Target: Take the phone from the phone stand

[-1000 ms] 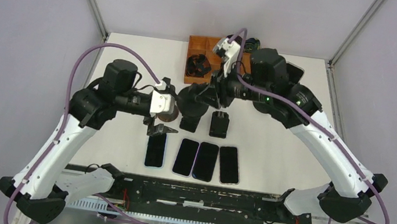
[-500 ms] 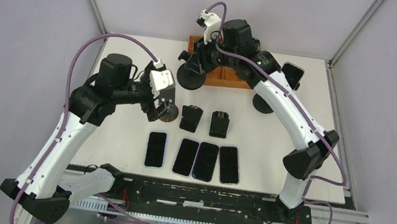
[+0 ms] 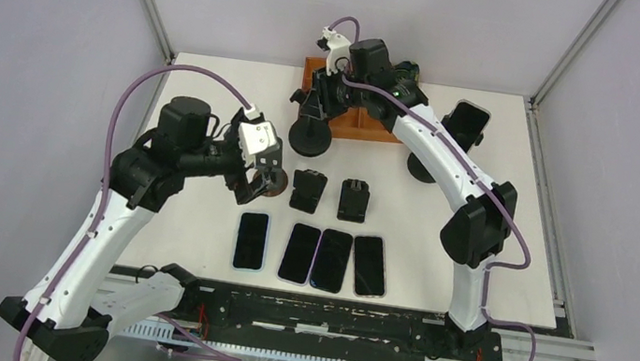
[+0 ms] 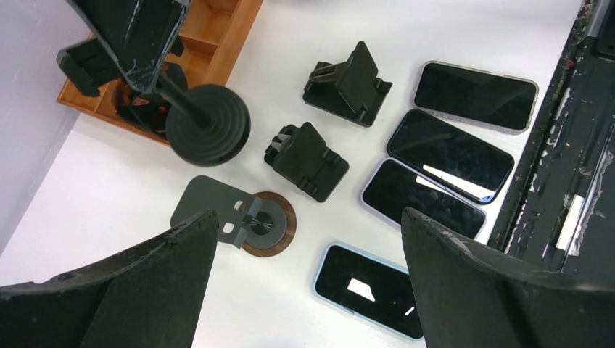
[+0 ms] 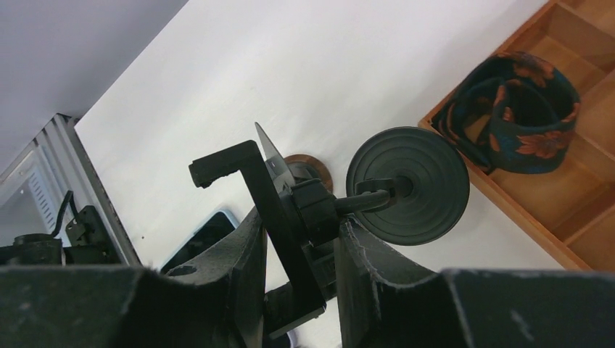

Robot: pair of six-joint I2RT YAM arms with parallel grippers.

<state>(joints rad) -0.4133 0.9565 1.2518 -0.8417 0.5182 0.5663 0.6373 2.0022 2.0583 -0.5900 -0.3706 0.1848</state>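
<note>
A dark phone (image 3: 467,123) leans in a black stand with a round base (image 3: 422,167) at the back right of the table. My right gripper (image 3: 320,103) is at the back left, shut on the clamp head (image 5: 290,210) of an empty black stand. That stand's round base (image 3: 311,138) is low beside the wooden tray and also shows in the right wrist view (image 5: 406,185). My left gripper (image 3: 267,176) is open and empty above a round wooden stand (image 4: 265,223); in the left wrist view the left gripper (image 4: 308,217) has wide-spread fingers.
Several phones lie flat in a row at the front (image 3: 332,260), the leftmost with a blue edge (image 4: 370,290). Two black folding stands (image 3: 307,189) (image 3: 353,199) sit mid-table. A wooden tray (image 3: 369,127) at the back holds a patterned strap (image 5: 533,112).
My right arm has carried the empty round-base stand from mid-table to the back left beside the tray. My left gripper has drawn back slightly and turned.
</note>
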